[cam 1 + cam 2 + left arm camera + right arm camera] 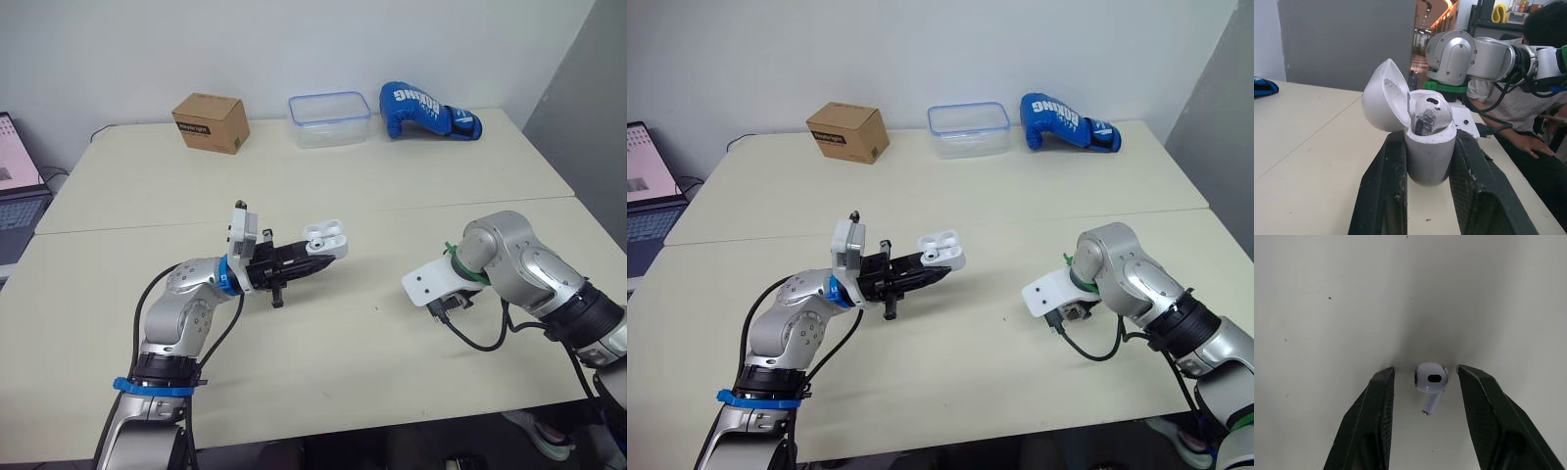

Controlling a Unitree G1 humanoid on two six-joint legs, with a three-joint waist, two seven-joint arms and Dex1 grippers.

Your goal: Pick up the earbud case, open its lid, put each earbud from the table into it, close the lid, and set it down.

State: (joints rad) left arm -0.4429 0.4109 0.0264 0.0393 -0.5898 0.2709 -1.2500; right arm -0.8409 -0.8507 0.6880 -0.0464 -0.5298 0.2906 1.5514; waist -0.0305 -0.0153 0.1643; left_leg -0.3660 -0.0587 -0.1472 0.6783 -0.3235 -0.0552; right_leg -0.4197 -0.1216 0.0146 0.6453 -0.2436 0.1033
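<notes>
a pale cream table (392,196) made of two tops joined along a seam is seen against a white wall, with a grey panel (588,88) at the robot's right. along the far edge a cardboard box (210,121), a clear plastic container (329,119) with a blue rim and a blue boxing glove (429,111) are lined up, and a laptop (15,186) is placed at the far left. the earbud case (1425,132) is held above the table near its middle, clamped upright in the left gripper (1429,142), its lid swung back and a second earbud (1431,113) seated inside. the right gripper (1425,371) is pointed down at the tabletop with its jaws spread, and a loose earbud (1431,379) lies between them, touched by neither. a seated person's hand (1535,146) is seen beyond the table
</notes>
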